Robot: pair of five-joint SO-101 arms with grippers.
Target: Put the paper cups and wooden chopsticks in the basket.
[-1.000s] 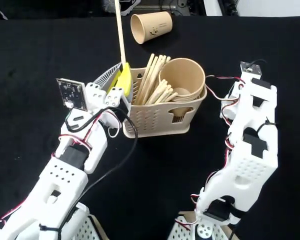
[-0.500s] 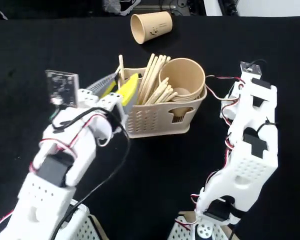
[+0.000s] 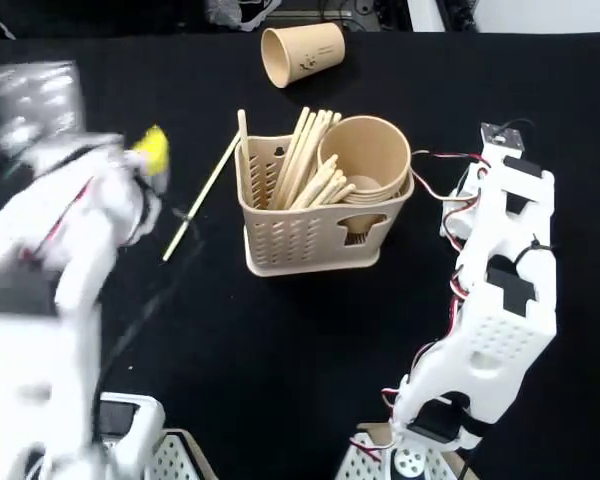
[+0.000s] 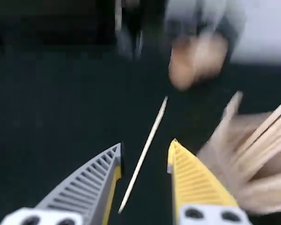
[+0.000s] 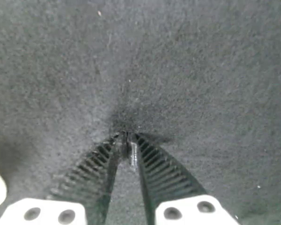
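Observation:
The beige basket point(image 3: 310, 235) stands mid-table with several wooden chopsticks point(image 3: 305, 160) and a stack of paper cups point(image 3: 365, 155) inside. One more chopstick point(image 3: 242, 125) stands at its left corner. A loose chopstick point(image 3: 200, 198) lies slanted on the black cloth just left of the basket. My left gripper point(image 4: 145, 145) hangs open above this loose chopstick point(image 4: 154, 126), not touching it; its yellow finger point(image 3: 152, 150) is left of the basket. Another paper cup point(image 3: 302, 52) lies on its side behind the basket. My right gripper point(image 5: 129, 143) is shut, empty, tips on the cloth.
The right arm point(image 3: 500, 260) stands folded to the right of the basket. The blurred left arm point(image 3: 50, 250) takes up the left side of the table. Open black cloth lies in front of the basket and between the arms.
The left gripper held a chopstick upright at the basket's left edge, lowered it, then opened and swung away to the left. A chopstick now lies on the cloth beside the basket. The right arm kept still.

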